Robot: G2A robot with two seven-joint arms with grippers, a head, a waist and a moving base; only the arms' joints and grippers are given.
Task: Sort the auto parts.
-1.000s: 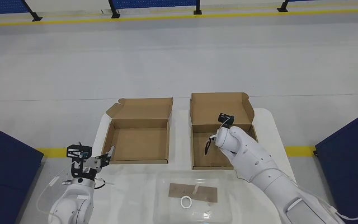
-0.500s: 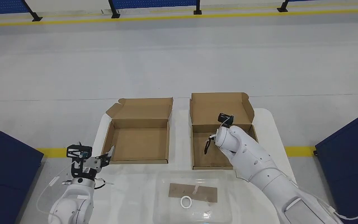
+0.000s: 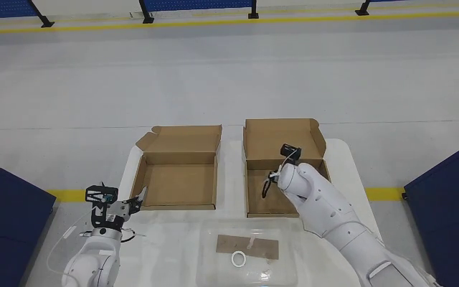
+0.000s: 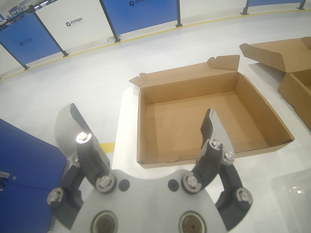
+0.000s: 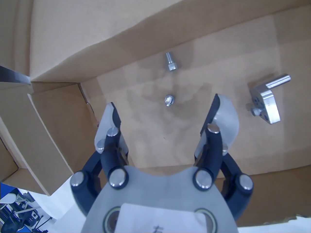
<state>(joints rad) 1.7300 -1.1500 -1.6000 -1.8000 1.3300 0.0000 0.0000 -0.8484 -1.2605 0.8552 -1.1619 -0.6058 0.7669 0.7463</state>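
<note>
- While the top camera looks down on the table, the left gripper (image 3: 128, 204) hangs with fingers spread, its tips just short of the left box (image 3: 179, 185). The right gripper (image 3: 268, 185) hangs inside the right box (image 3: 272, 143). Counted here: two cardboard boxes and one clear tray (image 3: 215, 251), which holds one cardboard sheet (image 3: 258, 245) and one white ring (image 3: 239, 259).
- From the left wrist camera, the left gripper (image 4: 139, 112) has both fingers wide apart, holding nothing. Past the fingertips lies the left box (image 4: 184, 122), bare inside.
- From the right wrist camera, the right gripper (image 5: 165, 112) is likewise spread and holds nothing.
- Parts in the right box (image 5: 85, 20): two bolts and one bracket. The near bolt (image 5: 168, 100) sits just beyond the fingertips, between them, and seems to stand on end. The far bolt (image 5: 171, 62) lies farther beyond, near the box wall. The metal bracket (image 5: 266, 100) rests outside one finger.
- Likely risks: a finger brushing the near bolt could tip it and send it rolling. On lifting out, a finger could catch the box wall and drag the box.
</note>
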